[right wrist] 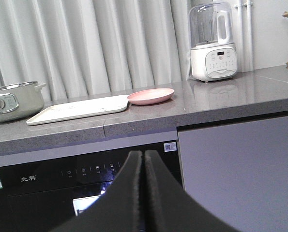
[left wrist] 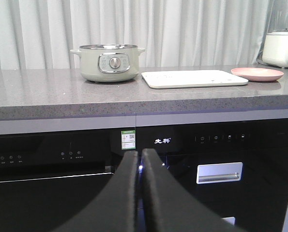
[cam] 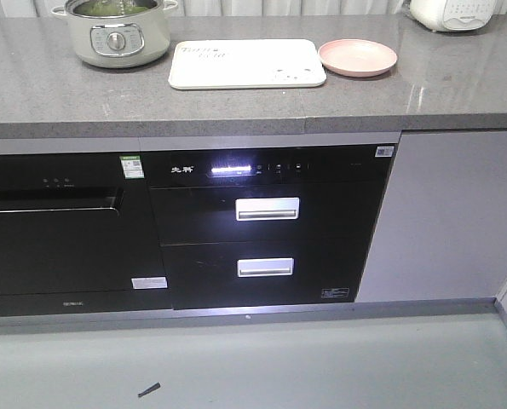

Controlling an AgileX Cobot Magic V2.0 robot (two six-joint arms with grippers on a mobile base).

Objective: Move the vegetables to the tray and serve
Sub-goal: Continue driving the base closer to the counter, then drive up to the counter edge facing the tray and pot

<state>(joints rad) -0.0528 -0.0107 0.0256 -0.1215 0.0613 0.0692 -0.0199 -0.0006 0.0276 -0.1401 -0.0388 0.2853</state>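
Left pincer (left wrist: 140, 155): clenched, jaws pressed together with nothing between them; it sits in front of the counter, above tabletop (cam: 458, 81) height
Right pincer (right wrist: 144, 153): likewise clenched and empty; also above tabletop height
Vegetables (cam: 108, 7): green leaves just showing inside the pale-green pot (cam: 117, 38), at the far left of the tabletop; well apart from both pincers
Tray (cam: 244, 64): bare, near the pot on its right; long axis running left to right along the tabletop; pink plate (cam: 358, 57) just beside its right end
Bearing: from the left pincer the pot lies farther in and slightly left; from the right pincer it sits at the far left edge of view, beyond the tray
Nearer arm: the left, by my judgement; it would need to rise over the pot rim, reach down for the leaves, then carry them rightward to the tray
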